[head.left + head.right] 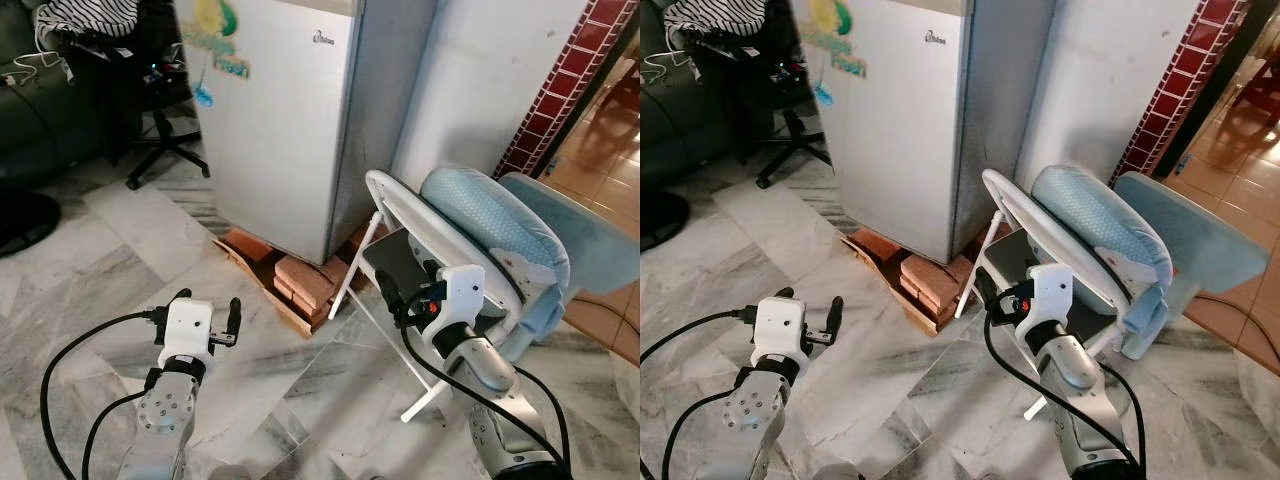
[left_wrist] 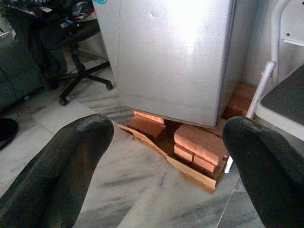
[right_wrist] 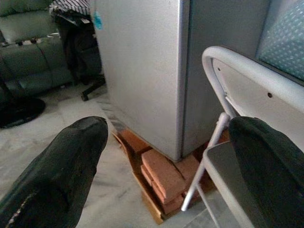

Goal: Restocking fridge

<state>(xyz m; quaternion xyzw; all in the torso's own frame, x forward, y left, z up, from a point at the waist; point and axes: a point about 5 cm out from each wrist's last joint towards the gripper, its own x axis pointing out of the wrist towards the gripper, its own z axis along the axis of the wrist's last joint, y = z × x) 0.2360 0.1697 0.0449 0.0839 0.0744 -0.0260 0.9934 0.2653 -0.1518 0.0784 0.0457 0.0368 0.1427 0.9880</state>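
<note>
The fridge (image 1: 275, 120) stands at my twelve o'clock, a silver box with its door closed and a colourful sticker (image 1: 215, 40) near the top of the door. It sits raised on red bricks (image 1: 305, 280) and a sheet of cardboard laid on the marble floor (image 1: 110, 270).

My left gripper (image 1: 208, 312) hangs low at about ten o'clock over the floor, its jaws spread apart and holding nothing. My right gripper (image 1: 392, 292) is at about two o'clock, jaws likewise apart and empty, just in front of a white folding chair (image 1: 400, 215) whose dark seat is right beside the fingers.

A pale blue cushioned seat (image 1: 490, 225) leans behind that chair. An office chair (image 1: 160, 140) stands at eleven o'clock, left of the fridge.
</note>
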